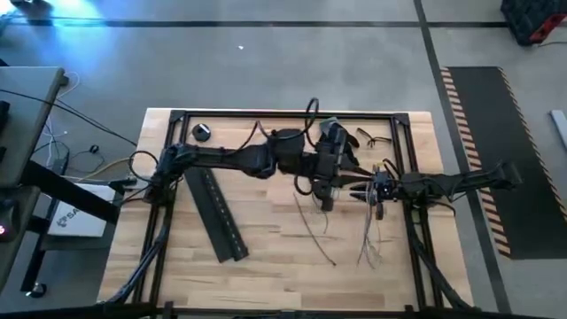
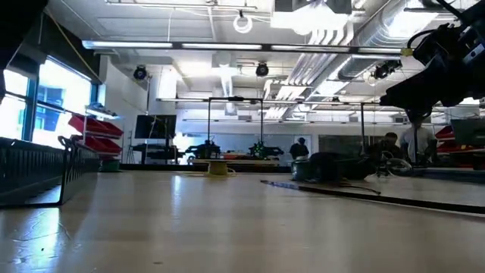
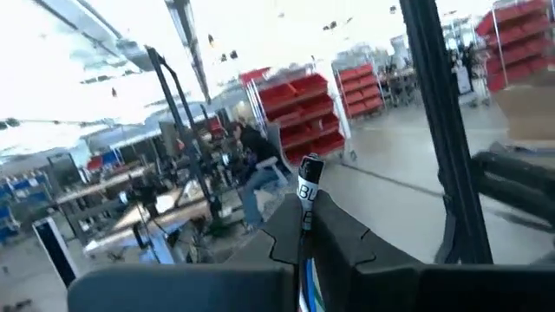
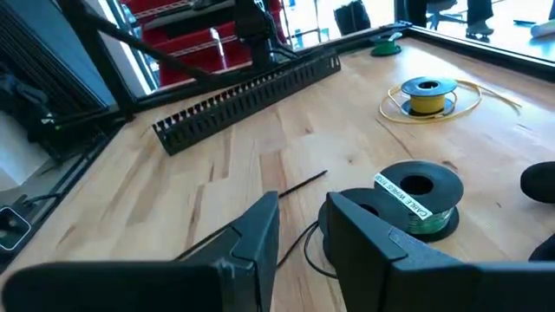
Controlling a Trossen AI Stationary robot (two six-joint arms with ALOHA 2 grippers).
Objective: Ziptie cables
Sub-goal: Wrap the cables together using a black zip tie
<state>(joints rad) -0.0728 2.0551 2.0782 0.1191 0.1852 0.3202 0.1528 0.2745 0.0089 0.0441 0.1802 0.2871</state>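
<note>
The cables lie as loose thin strands on the wooden table, right of centre; a few more trail toward the near edge. My left gripper reaches over the table's middle and is shut on a bundle of coloured wires with a white label. My right gripper stands just to its right, over the cables' far ends. In the right wrist view it is open, low over the wood, with a thin dark strand lying ahead of it. My left gripper pinches a bundle of coloured wires between its two fingers. The bundle runs along the fingers, and its white-labelled end sticks out past the fingertips. The gripper points roughly level into the room, so the rest of the bundle is hidden behind the fingers.
A long black slotted duct lies slanted on the table's left half. A black spool sits at the far left and safety glasses at the far right. A green spool and a yellow spool stand near my right gripper. A black frame borders the table.
</note>
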